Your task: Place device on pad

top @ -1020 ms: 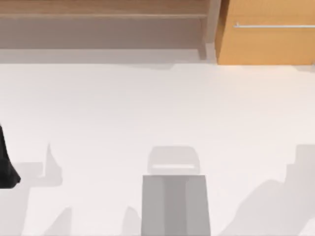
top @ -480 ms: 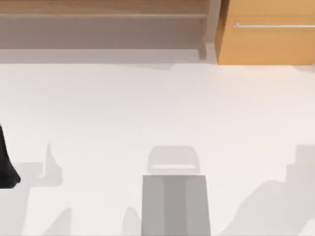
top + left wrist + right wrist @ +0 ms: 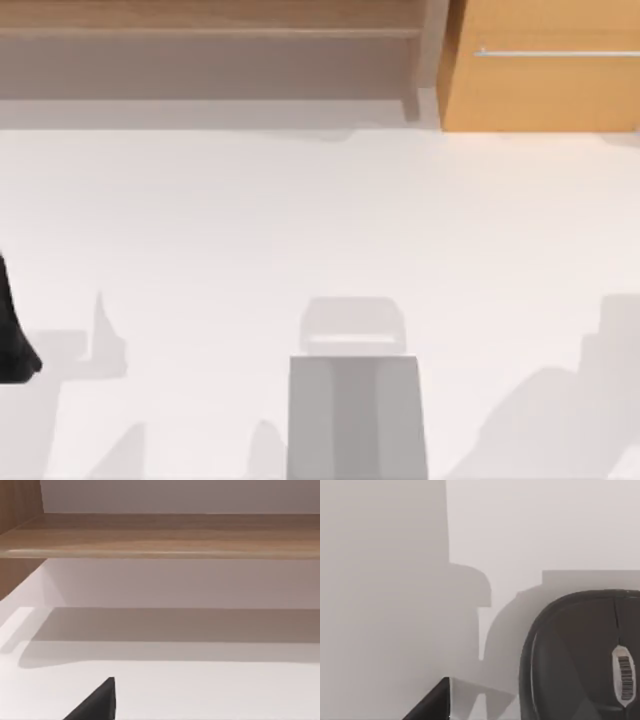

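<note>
No readable writing — just a striped scroll wheel on the dark computer mouse [image 3: 580, 655], lying on the white table [image 3: 300, 220] close under the right wrist camera. Along the table's far edge, a wooden shelf [image 3: 210, 30] and an orange cabinet [image 3: 545, 75] with a metal handle. Left arm [image 3: 12, 330] dark at the top view's left edge. A black fingertip [image 3: 432, 702] in the right wrist view, another [image 3: 97, 702] in the left — open or closed, cannot tell for either claw.

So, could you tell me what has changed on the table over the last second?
Nothing has visibly changed. In the top view the dark left arm sits at the table's left edge as before, and the grey block stays at the near edge.
</note>
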